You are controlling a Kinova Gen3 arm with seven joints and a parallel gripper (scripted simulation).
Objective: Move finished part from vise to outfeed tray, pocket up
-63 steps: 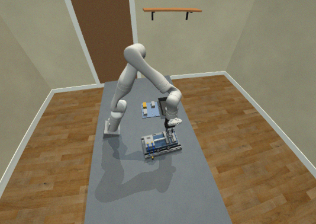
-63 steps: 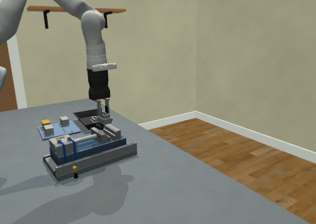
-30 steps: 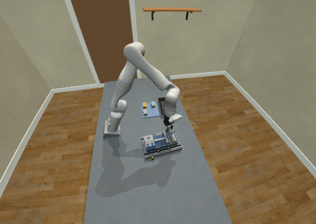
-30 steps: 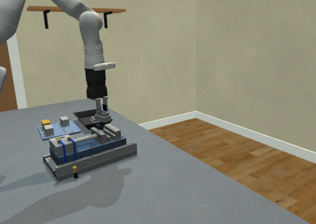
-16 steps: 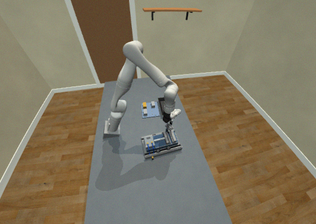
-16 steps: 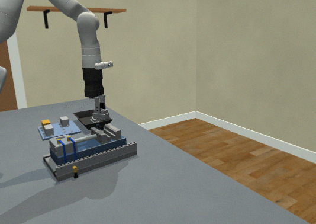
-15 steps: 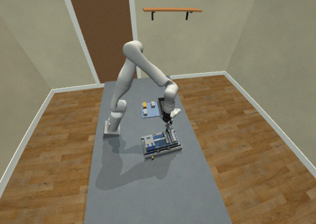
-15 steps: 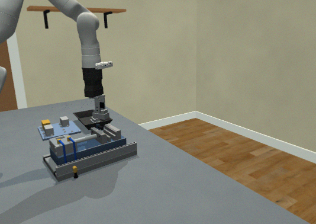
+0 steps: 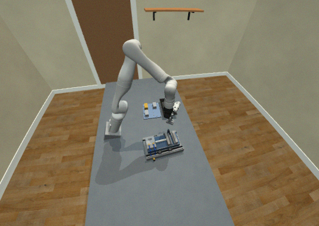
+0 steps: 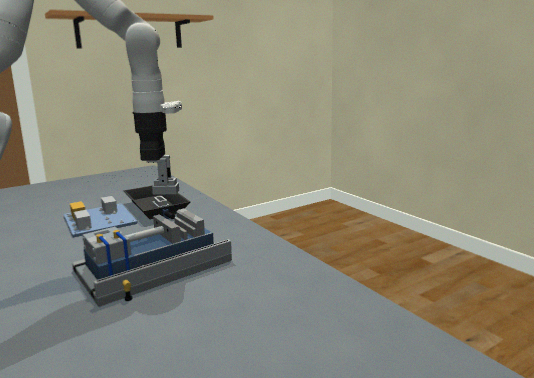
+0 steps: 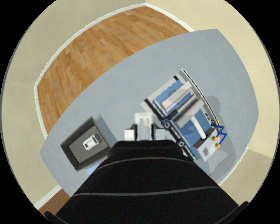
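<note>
My gripper (image 9: 170, 118) (image 10: 165, 179) (image 11: 144, 129) is shut on the finished part (image 9: 171, 122) (image 10: 166, 187) (image 11: 143, 119), a light grey block. It holds the part in the air, clear of the vise (image 9: 150, 141) (image 10: 192, 221) (image 11: 206, 148). In the exterior view the part looks roughly level. In the wrist view a square recess shows in its face between the fingers. The black outfeed tray (image 9: 162, 103) (image 10: 148, 207) (image 11: 102, 133) is left of the part in the wrist view, with the other finished part on its floor. The arm hides much of the tray in the top view.
A light blue plate (image 9: 152, 114) (image 10: 117, 221) beside the tray bears two grey blocks and an orange block (image 9: 146, 105) (image 10: 77, 208). The vise has blue hoses (image 10: 106, 255) and a rail (image 10: 165, 265) along one side. A small yellow-topped fitting (image 10: 127, 286) stands by the rail.
</note>
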